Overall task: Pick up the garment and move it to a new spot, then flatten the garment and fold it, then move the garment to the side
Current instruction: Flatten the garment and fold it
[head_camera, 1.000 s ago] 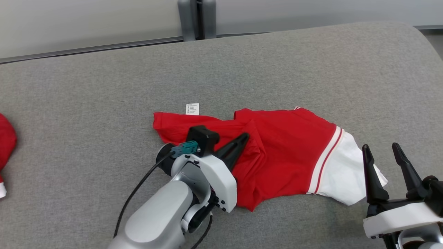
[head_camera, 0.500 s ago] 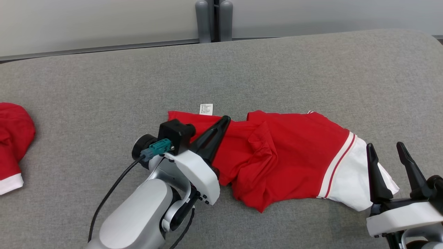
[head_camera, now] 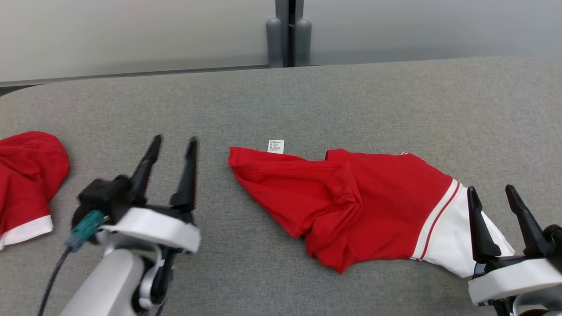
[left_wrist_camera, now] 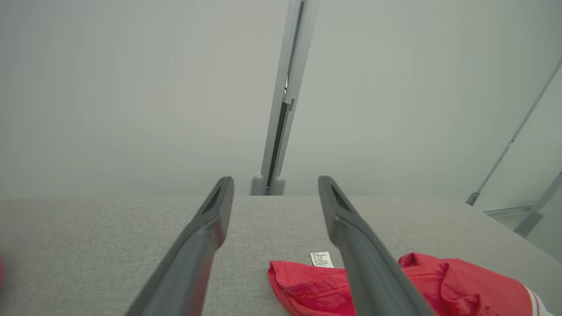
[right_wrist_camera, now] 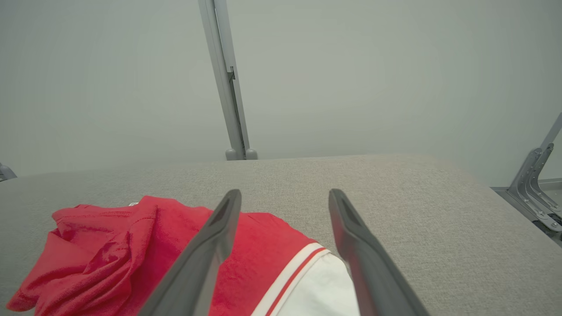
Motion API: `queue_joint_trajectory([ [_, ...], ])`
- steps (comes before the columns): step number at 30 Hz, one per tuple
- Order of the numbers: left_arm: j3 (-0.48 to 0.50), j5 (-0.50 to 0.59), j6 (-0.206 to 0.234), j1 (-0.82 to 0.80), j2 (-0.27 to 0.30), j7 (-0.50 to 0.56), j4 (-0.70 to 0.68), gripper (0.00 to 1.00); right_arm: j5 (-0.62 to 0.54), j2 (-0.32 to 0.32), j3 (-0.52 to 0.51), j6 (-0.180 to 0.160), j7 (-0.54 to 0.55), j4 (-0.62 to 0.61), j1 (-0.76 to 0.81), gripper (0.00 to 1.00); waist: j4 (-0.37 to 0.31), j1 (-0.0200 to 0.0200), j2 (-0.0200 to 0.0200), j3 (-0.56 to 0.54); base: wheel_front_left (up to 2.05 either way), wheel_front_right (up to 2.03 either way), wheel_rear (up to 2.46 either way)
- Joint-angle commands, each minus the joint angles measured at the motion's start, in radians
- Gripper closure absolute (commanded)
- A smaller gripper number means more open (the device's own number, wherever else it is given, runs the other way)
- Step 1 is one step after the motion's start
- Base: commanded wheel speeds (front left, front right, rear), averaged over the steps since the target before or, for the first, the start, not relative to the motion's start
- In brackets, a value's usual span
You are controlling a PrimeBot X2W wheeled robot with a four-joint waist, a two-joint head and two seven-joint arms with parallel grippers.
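Note:
The garment [head_camera: 351, 202] is a red shirt with a white, red-striped part at its right end, lying crumpled and folded over itself on the grey table; a white label [head_camera: 276, 146] sticks out at its far left corner. It also lies low in the left wrist view [left_wrist_camera: 307, 287] and in the right wrist view [right_wrist_camera: 109, 250]. My left gripper [head_camera: 173, 142] is open and holds nothing, off to the left of the garment and apart from it. My right gripper [head_camera: 491, 193] is open over the white end at the lower right.
Another red garment with a white cuff [head_camera: 26, 175] lies at the table's left edge. The grey table [head_camera: 395, 101] ends at a pale wall with a grey post [head_camera: 288, 35] behind. A metal bracket [right_wrist_camera: 535, 184] stands beyond the table's right end.
My left gripper was shut on the red cloth; it has let go, opened and pulled away to the left. The camera has shifted too. The right gripper stays open.

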Motion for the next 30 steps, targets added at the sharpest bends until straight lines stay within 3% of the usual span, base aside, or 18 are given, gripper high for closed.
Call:
queue_joint_trajectory([
  [1, 0.04, -0.009, 0.013, 0.045, 0.029, -0.016, -0.004, 0.0, -0.004, -0.008, 0.0, -0.001, 0.008, -0.007, 0.012, 0.0, 0.015, 0.0, -0.0001, -0.016, 0.0, 0.0, 0.0],
  [8, 0.134, 0.009, 0.03, 0.191, 0.081, -0.035, -0.045, 0.0, -0.008, -0.016, -0.001, -0.001, 0.032, -0.018, 0.039, 0.0, 0.047, 0.0, -0.0001, -0.06, 0.0, 0.0, 0.0],
  [19, 0.132, 0.039, 0.042, 0.305, 0.113, -0.035, -0.1, 0.0, -0.002, -0.018, 0.003, -0.001, 0.056, -0.04, 0.074, 0.0, 0.065, 0.0, -0.0001, -0.101, 0.0, 0.0, 0.0],
  [30, 0.119, 0.06, 0.065, 0.299, 0.125, -0.016, -0.127, 0.0, 0.004, -0.014, 0.002, -0.001, 0.058, -0.044, 0.081, 0.0, 0.073, 0.0, -0.0001, -0.097, 0.0, 0.0, 0.0],
])
